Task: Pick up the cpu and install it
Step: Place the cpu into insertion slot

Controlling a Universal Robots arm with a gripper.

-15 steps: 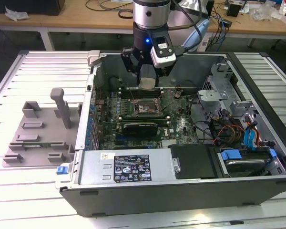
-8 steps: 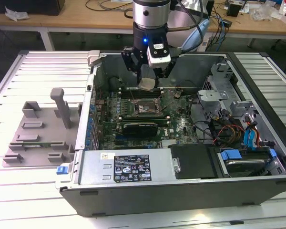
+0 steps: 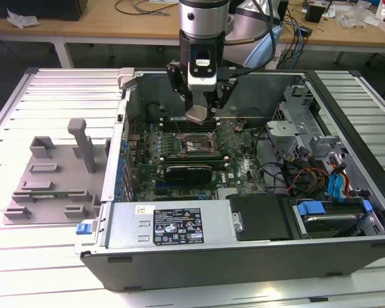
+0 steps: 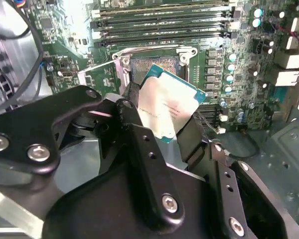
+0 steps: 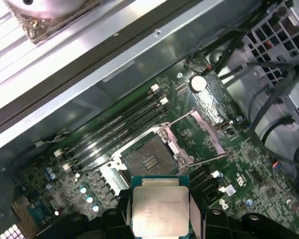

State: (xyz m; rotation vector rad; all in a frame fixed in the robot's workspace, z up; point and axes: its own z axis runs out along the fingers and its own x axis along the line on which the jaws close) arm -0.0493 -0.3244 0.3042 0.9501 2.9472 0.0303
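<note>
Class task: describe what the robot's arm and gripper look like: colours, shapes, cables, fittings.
The arm ends in a round silver-grey wrist with a dark band. Below sits a white-and-black box, then the gripper, built from matte black angular links with silver screw heads. A black cable loops off on the exterior view's right.

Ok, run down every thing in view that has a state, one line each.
end effector: shut on the cpu
cpu: held in the air over the socket, not seated
socket: open and empty, its metal frame swung aside
computer case: lying on its side, open side up
</note>
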